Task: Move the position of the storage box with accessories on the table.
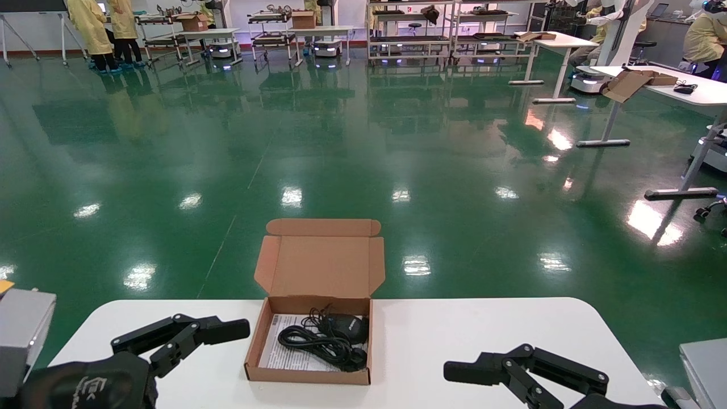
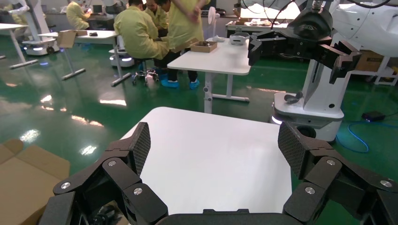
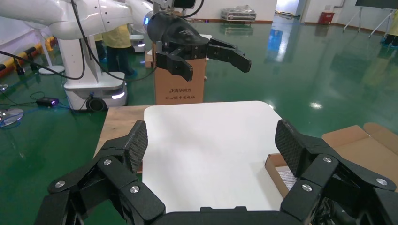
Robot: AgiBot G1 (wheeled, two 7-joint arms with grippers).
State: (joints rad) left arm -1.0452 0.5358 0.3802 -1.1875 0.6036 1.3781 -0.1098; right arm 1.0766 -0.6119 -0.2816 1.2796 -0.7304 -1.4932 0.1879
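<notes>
The storage box (image 1: 309,372) is a shallow brown cardboard mailer on the white table (image 1: 466,329), near its far edge, with its lid (image 1: 321,264) standing open. Inside lie the accessories: a black coiled cable with a small black mouse-like device (image 1: 332,338) on a white printed sheet (image 1: 278,352). My left gripper (image 1: 238,329) hovers open just left of the box, and over bare table in its own view (image 2: 213,150). My right gripper (image 1: 454,372) is open to the box's right (image 3: 211,145). The box's edge (image 3: 359,145) shows beside one right finger.
The table's rounded far corners and edges drop to a green floor (image 1: 341,142). A grey unit (image 1: 23,335) stands at the left edge. A tall cardboard carton (image 3: 180,84) stands beyond the table's left end. Other desks, racks and people are far off.
</notes>
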